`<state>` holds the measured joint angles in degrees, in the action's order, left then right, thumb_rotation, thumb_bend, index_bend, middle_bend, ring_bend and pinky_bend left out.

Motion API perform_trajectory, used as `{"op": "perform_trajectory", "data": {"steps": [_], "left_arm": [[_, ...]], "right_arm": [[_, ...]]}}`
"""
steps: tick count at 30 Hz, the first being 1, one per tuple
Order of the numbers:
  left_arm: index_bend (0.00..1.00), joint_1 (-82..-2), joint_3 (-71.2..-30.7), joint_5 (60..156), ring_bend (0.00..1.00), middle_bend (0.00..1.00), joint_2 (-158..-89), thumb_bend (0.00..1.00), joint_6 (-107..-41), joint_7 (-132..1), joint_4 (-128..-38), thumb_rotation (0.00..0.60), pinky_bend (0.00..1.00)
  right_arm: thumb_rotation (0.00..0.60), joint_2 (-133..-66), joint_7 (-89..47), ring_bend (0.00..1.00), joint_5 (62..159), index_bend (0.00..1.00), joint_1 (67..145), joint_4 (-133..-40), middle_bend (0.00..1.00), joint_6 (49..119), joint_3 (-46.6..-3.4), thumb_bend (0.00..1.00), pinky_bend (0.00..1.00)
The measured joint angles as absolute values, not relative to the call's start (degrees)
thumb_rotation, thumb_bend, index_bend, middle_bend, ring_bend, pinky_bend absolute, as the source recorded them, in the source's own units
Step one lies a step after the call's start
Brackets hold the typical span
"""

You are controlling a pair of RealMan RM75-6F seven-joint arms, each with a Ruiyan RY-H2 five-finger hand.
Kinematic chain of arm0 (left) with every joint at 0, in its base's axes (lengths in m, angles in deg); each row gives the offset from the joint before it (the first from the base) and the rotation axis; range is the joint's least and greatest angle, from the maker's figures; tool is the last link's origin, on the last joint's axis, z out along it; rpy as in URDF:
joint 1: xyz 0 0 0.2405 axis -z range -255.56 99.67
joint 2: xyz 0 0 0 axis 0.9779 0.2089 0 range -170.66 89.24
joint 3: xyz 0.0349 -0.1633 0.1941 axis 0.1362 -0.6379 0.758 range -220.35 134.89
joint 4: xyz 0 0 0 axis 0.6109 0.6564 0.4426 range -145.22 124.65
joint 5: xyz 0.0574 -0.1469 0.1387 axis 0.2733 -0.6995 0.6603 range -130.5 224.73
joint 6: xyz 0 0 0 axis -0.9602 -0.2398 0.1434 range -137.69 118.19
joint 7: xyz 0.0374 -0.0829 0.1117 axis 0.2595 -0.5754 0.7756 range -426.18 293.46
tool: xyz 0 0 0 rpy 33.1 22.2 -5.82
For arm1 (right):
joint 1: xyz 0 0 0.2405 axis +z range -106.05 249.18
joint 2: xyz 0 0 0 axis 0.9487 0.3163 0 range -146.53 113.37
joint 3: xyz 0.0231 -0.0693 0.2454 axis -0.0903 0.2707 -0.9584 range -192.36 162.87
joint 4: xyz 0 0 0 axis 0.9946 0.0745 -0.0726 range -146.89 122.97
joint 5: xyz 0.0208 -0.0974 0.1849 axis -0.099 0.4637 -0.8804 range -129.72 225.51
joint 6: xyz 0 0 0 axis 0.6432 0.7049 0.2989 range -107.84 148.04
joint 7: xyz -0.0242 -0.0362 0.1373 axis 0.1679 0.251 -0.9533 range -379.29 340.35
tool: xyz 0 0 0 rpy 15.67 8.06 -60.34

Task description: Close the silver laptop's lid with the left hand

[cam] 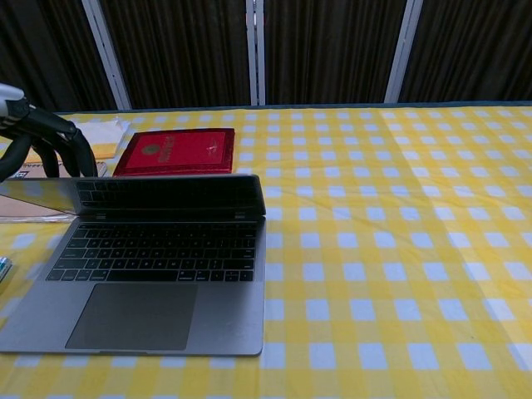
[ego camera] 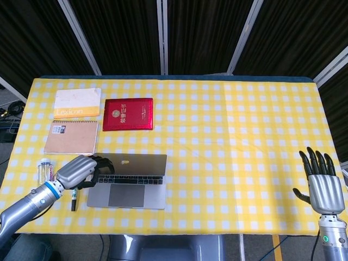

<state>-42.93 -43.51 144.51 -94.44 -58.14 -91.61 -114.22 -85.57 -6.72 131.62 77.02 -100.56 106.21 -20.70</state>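
The silver laptop (ego camera: 128,180) sat near the front left of the yellow checked table (ego camera: 228,125), its lid (ego camera: 133,165) tipped far down but not shut. The left hand (ego camera: 78,171) had its fingers (cam: 51,143) curled over the lid's left edge. The right hand (ego camera: 324,187) held nothing, fingers spread. The last push down was left.

Yellow-and-white checked tablecloth (ego camera: 234,136) is spread over the table. A red booklet (ego camera: 129,114) with a gold emblem is laid flat near the far left; just left of it a yellow-banded white pad (ego camera: 77,103) marked "Lexicon". A brown spiral notebook (ego camera: 71,137) is placed below that pad. A small clear vial (ego camera: 43,169) is seen near the left edge. A dark marker (ego camera: 74,200) is partly hidden.
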Motion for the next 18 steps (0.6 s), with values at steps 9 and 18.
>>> {"op": "perform_trajectory", "data": {"steps": [9,18], "left_arm": [[0.36,-43.3,-38.4,150.7,0.28,0.28,-101.3,1.0,-62.6,-91.7,-108.6,0.6,0.32],[0.37,-43.0,-36.4,150.8,0.28,0.28,-104.6,1.0,-62.3,-89.2,-106.6,0.6,0.32]], "right_arm": [[0.6,-85.4,-6.9,0.0,131.7,0.0,76.9,-100.7,0.0,106.5,-20.7,0.0,0.0],[0.6,-85.3,-7.2,0.0,131.7,0.0,76.8,-100.8,0.0,106.7,-20.7,0.0,0.0]]}}
